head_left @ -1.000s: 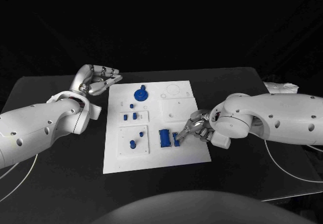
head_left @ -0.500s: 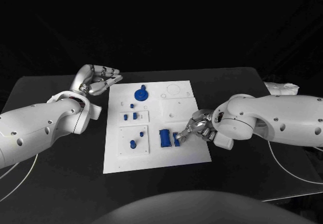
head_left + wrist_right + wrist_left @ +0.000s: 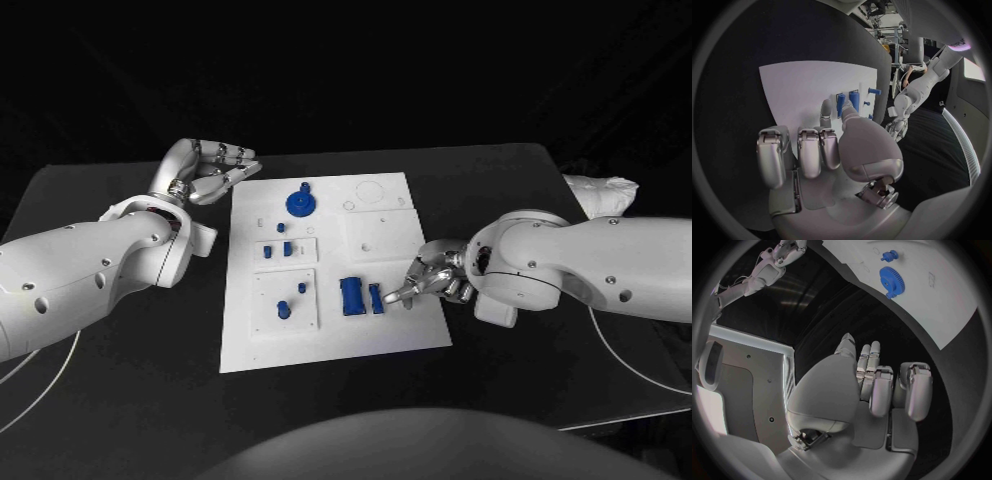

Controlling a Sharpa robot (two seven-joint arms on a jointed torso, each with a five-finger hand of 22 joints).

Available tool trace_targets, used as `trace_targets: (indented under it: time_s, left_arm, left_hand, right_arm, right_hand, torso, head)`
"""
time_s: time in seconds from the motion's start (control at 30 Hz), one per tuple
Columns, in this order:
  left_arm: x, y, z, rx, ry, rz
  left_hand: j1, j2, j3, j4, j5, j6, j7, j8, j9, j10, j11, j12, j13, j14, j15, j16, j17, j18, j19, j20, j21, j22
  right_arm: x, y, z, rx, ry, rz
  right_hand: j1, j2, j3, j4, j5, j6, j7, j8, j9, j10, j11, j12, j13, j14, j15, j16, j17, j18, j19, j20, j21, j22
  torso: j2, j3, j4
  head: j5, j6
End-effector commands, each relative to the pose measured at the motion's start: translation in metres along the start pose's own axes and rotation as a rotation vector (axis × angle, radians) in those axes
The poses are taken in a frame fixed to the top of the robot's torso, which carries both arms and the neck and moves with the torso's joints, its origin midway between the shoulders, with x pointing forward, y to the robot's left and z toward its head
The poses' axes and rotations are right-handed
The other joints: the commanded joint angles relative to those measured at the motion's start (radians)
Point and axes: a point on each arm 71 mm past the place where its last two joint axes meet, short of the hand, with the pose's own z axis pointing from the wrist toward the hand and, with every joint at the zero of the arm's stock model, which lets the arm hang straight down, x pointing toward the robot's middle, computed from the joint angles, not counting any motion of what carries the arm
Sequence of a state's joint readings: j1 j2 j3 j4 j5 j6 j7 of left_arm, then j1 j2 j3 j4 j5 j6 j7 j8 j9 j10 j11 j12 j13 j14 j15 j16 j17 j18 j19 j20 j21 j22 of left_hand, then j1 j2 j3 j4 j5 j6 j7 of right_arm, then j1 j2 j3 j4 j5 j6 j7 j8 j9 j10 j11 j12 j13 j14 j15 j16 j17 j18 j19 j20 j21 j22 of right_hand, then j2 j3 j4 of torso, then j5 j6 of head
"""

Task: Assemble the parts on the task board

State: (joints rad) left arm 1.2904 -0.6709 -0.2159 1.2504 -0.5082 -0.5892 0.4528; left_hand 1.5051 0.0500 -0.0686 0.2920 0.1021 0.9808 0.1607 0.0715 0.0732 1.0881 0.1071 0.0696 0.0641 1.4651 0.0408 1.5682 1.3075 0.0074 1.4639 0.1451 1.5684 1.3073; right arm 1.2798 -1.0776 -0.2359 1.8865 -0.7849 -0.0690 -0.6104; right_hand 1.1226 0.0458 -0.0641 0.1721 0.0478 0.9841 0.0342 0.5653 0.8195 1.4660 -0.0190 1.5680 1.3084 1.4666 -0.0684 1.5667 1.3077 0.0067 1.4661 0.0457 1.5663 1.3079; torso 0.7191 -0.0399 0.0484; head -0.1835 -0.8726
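We read no brand, label or writing on the task board [image 3: 378,335] or on either arm. The board lies in the middle of the black table [image 3: 130,400]. On it we see a blue gear [image 3: 300,204] at the far middle, small blue pegs [image 3: 280,250] on a raised plate left of centre, more pegs [image 3: 286,306] on the near-left plate, a larger blue block [image 3: 351,296] near the centre and a slimmer blue piece [image 3: 376,299] just right of it. The right hand [image 3: 427,280] is at the board's right edge, thumb and a fingertip just right of the slim piece while the other fingers are curled; the right wrist view shows the thumb tip in front of the blue parts, but the piece is not pinched. Against the frame a second earlier, the right arm has shifted right and nearer, the hand drawing back from the slim piece. The left hand [image 3: 214,170] sits off the board's far-left corner, fingers curled in with nothing in them, unchanged. All the blue parts lie as before.
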Motion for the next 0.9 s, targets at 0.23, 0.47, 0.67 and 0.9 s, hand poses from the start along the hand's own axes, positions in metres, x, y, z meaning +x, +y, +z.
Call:
trace_targets:
  time_s: [0.23, 0.47, 0.67, 0.9]
  left_arm:
    - [0.001, -0.002, 0.000, 0.015, 0.010, 0.000]
    - [0.002, -0.002, 0.001, 0.014, 0.014, -0.001]
    - [0.002, -0.002, 0.001, 0.014, 0.014, -0.001]
    - [0.002, -0.002, 0.000, 0.015, 0.015, -0.002]
  left_hand:
    - [-0.001, 0.007, -0.008, 0.000, 0.005, 0.005, -0.001, -0.005, -0.001, 0.006, 0.000, -0.001, 0.000, 0.106, -0.002, 0.003, 0.263, -0.007, 0.107, -0.003, 0.002, 0.263]
    - [-0.001, 0.007, -0.008, 0.000, 0.005, 0.005, -0.001, -0.005, -0.001, 0.006, 0.000, -0.001, 0.000, 0.106, -0.002, 0.003, 0.263, -0.007, 0.107, -0.003, 0.002, 0.263]
    - [-0.001, 0.007, -0.009, 0.000, 0.005, 0.005, -0.001, -0.005, -0.002, 0.005, 0.000, -0.001, 0.000, 0.106, -0.002, 0.003, 0.263, -0.007, 0.107, -0.003, 0.002, 0.263]
    - [-0.001, 0.007, -0.009, 0.000, 0.005, 0.005, -0.001, -0.005, -0.002, 0.005, 0.000, -0.001, 0.000, 0.106, -0.002, 0.003, 0.263, -0.007, 0.107, -0.003, 0.002, 0.263]
  right_arm:
    - [0.012, 0.003, 0.006, 0.018, 0.043, -0.093]
    - [0.015, 0.005, 0.008, 0.014, 0.052, -0.098]
    - [0.017, 0.011, 0.012, 0.003, 0.054, -0.103]
    - [0.016, 0.013, 0.017, 0.002, 0.043, -0.095]
  right_hand:
    - [0.015, 0.018, -0.024, 0.009, 0.000, -0.018, -0.005, 0.034, 0.056, 0.105, -0.011, 0.003, 0.262, 0.104, -0.010, 0.004, 0.263, -0.007, 0.105, -0.012, 0.004, 0.263]
    - [0.018, 0.018, -0.032, 0.012, 0.000, -0.024, -0.005, 0.039, 0.068, 0.105, -0.012, 0.003, 0.262, 0.104, -0.010, 0.004, 0.263, -0.007, 0.105, -0.013, 0.004, 0.263]
    - [0.018, 0.017, -0.035, 0.013, 0.000, -0.027, -0.005, 0.039, 0.071, 0.105, -0.012, 0.003, 0.262, 0.104, -0.010, 0.004, 0.263, -0.007, 0.105, -0.013, 0.004, 0.263]
    - [0.020, 0.022, -0.036, 0.015, 0.001, -0.029, -0.005, 0.039, 0.074, 0.105, -0.012, 0.003, 0.262, 0.104, -0.010, 0.004, 0.263, -0.007, 0.105, -0.013, 0.004, 0.263]
  torso:
    - [0.000, -0.0019, 0.0017]
    - [0.000, -0.0002, 0.0018]
    - [0.000, 0.0003, -0.0004]
    - [0.001, -0.0008, 0.0018]
  head:
    - [0.000, 0.000]
    - [0.002, 0.000]
    - [0.002, 0.000]
    - [0.003, 0.000]
